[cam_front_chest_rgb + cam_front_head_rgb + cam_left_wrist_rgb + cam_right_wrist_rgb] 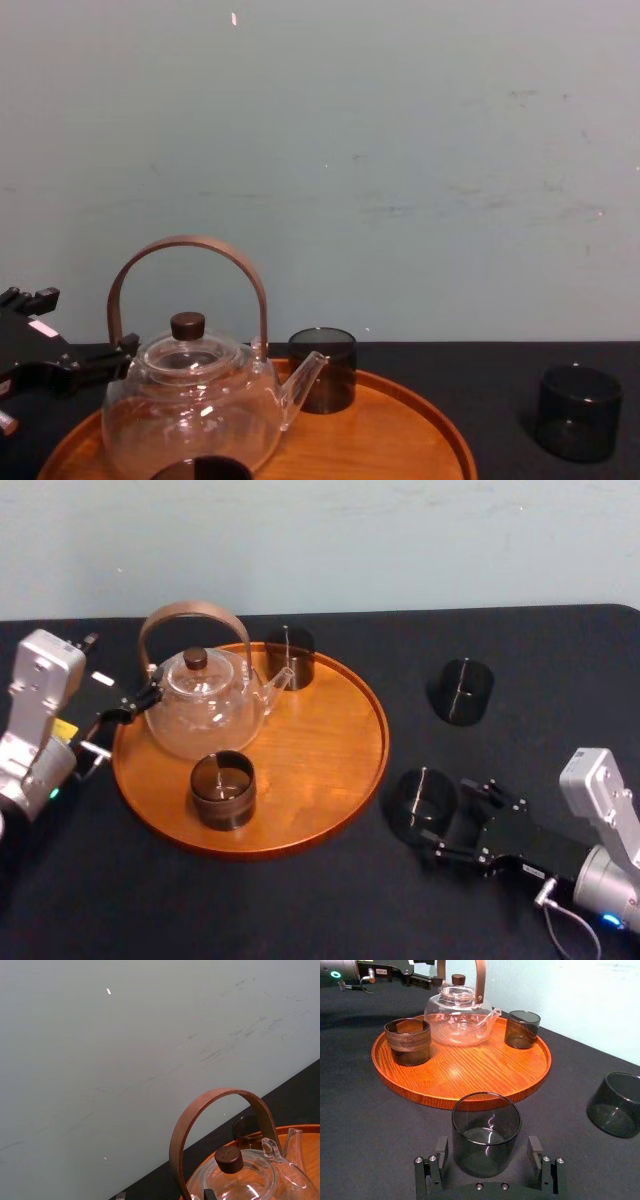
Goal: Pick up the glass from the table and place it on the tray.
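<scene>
**A:** What do we have at the far left?

**B:** Our left hand [140, 700] is raised at the tray's left rim, just beside the glass teapot [205, 712]. It is released. We judge it idle.

**A:** And the tray [345, 765]?

**B:** It carries the teapot, a banded cup [223, 790] in front and a dark cup [289, 658] at the back. Its right half is bare, and we think that is the natural spot to set something down.

**A:** Where is the glass [486, 1130]?

**B:** It stands upright on the bench [300, 910], just off the tray's right rim. Our right hand [488, 1152] is released around it, one finger on each side with a gap at both. It sits low, probably so that closing meets the wall squarely.

**A:** Anything farther right?

**B:** A second dark glass [461, 691] stands well apart from the hand, towards the back.
</scene>
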You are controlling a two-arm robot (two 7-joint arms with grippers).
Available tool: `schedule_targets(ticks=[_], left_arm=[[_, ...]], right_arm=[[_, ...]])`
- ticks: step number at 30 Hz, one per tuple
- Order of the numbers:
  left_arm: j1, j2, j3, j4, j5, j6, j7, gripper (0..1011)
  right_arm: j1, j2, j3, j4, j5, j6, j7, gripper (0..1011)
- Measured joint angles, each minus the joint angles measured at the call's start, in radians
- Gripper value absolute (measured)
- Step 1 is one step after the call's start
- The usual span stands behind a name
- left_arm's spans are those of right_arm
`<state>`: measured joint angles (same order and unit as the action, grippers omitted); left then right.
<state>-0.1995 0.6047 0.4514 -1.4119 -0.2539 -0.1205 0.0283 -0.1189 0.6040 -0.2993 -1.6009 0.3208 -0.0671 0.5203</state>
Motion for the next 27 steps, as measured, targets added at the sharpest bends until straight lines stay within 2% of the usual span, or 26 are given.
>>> schedule_targets(ticks=[20, 27], left_arm=[[0.0, 0.0, 0.0, 0.0, 0.0, 0.0, 0.0, 1009], [0.0, 0.0, 0.0, 0.0, 0.0, 0.0, 0.0, 1010]], right_arm=[[0.091, -0.035, -0.041, 0.102, 0.03, 0.009, 0.034, 1002], [0.126, -0.049, -0.069, 0.138, 0.031, 0.007, 0.05, 1002]])
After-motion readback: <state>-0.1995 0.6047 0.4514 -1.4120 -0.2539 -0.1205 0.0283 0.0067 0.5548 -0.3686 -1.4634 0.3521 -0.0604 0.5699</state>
